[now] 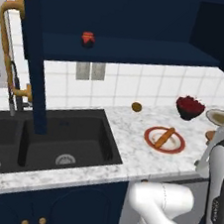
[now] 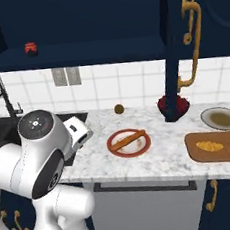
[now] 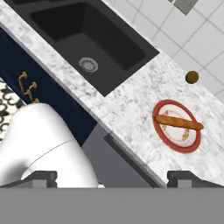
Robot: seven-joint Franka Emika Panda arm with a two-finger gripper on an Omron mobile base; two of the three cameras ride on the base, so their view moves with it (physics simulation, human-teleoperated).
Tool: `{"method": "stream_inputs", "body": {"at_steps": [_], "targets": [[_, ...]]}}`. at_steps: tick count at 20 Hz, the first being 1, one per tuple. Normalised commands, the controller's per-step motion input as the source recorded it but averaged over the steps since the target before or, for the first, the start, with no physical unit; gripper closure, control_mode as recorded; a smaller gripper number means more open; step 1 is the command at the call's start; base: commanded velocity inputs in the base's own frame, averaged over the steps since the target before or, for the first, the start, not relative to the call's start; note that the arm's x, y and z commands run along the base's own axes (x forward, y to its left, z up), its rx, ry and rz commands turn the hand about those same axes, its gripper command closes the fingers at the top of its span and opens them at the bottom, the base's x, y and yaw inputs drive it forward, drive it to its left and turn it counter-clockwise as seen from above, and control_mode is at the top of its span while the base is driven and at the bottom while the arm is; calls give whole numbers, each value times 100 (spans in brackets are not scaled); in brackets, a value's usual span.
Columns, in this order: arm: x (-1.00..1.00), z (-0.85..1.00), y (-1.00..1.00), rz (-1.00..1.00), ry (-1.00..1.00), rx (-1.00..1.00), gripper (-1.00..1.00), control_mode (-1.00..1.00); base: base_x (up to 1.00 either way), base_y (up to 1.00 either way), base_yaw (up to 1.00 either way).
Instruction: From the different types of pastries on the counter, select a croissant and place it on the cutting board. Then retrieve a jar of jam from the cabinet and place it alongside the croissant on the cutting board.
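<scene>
The croissant [image 2: 210, 146] lies on the wooden cutting board [image 2: 226, 154] at the right end of the counter [image 2: 162, 163]. The small red jar of jam [image 1: 87, 39] stands on the shelf of the open navy cabinet [image 1: 126, 53], also seen as the jar [image 2: 30, 48] at upper left. The long brown stick pastry [image 1: 164, 137] rests on a red-rimmed plate [image 1: 152, 143]. My gripper [image 3: 113, 178] is open and holds nothing. It hangs high over the counter's front edge, looking down at the sink [image 3: 87, 39] and the stick pastry [image 3: 178, 123].
The open cabinet door [image 2: 180, 45] with its brass handle [image 2: 193, 38] juts out over the counter. A dark bowl of red berries [image 1: 189, 107] and a grey dish [image 2: 221, 119] stand near the wall. A small brown ball [image 1: 136, 107] lies by the tiles. The faucet [image 1: 12, 88] is at the left.
</scene>
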Motion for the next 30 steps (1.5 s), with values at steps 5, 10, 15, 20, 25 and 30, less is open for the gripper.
{"method": "stream_inputs", "body": {"at_steps": [5, 10, 15, 20, 25, 30], "targets": [[0, 0, 0, 0, 0, 0, -100, 100, 78, 55, -2], [0, 0, 0, 0, 0, 0, -100, 100, 23, 9, 0], [0, 0, 0, 0, 0, 0, -100, 100, 62, 22, 0], [19, 21, 12, 0, 0, -1, -100, -100, 0, 0, 0], [0, 98, 8, 1, -4, 0, -100, -100, 0, 0, 0], [18, 92, 49, 9, -1, 0, -100, -100, 0, 0, 0]]}}
